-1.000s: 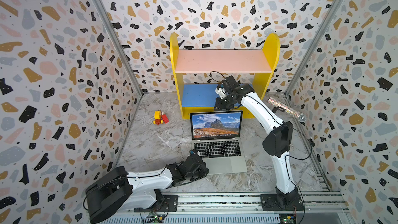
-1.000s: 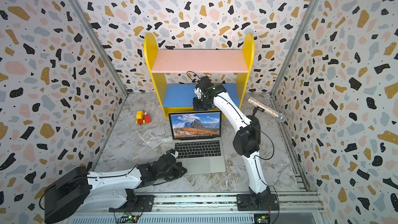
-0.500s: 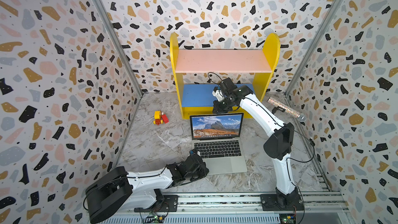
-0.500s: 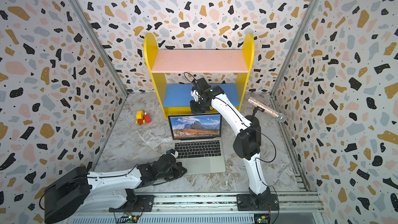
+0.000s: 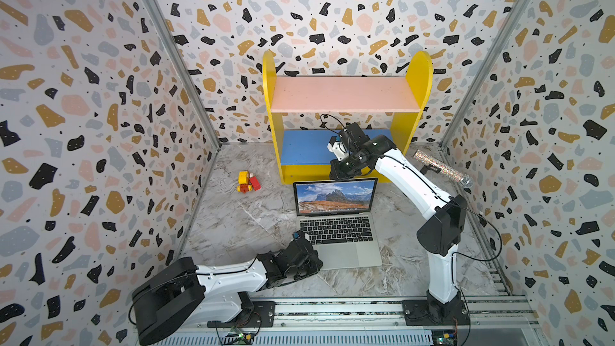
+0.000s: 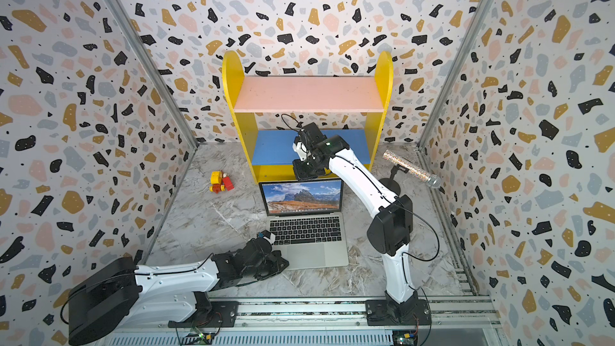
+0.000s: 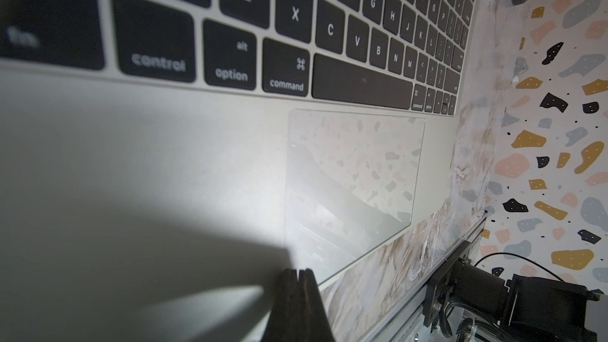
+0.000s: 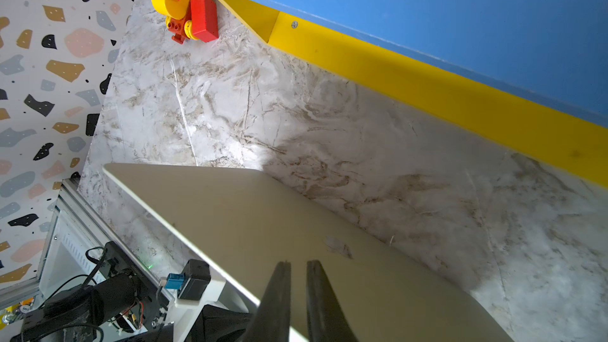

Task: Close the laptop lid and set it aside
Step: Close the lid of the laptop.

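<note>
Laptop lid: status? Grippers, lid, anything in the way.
Left gripper shut, tips on laptop palm rest, likely in the lid's closing path. Right gripper barely open, empty, behind laptop lid near its top edge. Lid open, near upright.

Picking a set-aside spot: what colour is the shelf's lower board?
Blue; the lower board shows best in the right wrist view.

laptop keys: control; alt option; command; Z X C V B N M
</note>
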You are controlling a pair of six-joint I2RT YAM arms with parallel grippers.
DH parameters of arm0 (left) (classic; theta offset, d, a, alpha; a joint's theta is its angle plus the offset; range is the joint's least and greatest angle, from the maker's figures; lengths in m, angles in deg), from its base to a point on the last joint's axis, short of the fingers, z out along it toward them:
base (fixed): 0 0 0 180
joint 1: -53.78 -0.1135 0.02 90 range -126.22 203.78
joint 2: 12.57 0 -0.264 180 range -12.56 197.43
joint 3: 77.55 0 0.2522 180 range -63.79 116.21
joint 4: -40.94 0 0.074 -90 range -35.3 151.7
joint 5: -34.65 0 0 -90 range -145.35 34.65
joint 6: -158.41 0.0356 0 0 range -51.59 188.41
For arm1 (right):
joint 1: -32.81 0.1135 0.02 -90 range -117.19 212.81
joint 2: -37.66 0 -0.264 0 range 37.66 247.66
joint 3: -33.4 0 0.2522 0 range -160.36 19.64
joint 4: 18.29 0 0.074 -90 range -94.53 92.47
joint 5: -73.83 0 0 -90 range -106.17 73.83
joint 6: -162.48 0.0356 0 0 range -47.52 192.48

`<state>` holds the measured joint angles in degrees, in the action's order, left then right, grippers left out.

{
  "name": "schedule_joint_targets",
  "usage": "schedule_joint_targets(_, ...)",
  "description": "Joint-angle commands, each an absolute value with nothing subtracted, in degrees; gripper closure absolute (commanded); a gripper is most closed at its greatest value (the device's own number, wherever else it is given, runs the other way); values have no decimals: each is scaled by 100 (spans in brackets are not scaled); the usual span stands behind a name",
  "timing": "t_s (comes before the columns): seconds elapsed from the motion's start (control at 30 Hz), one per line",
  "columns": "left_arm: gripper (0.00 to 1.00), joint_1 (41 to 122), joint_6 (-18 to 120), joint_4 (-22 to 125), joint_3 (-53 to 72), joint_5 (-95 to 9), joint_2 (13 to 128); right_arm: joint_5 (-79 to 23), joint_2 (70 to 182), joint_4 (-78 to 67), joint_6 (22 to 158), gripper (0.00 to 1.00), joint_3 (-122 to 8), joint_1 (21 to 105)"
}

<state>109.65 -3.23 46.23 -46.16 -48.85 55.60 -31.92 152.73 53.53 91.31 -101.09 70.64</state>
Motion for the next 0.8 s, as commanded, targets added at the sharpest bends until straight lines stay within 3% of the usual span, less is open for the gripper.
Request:
schedule_joint_targets(0.0, 100, 10928, -349, 4697, -4557, -4972, 5497, -3240, 14983, 5799, 9031, 85, -9868, 7213)
schedule_joint_targets(0.77, 100, 10929, -375, 4961, -4608, -5154, 5123, -3050, 13830, 5340, 9203, 89, -8267, 7567)
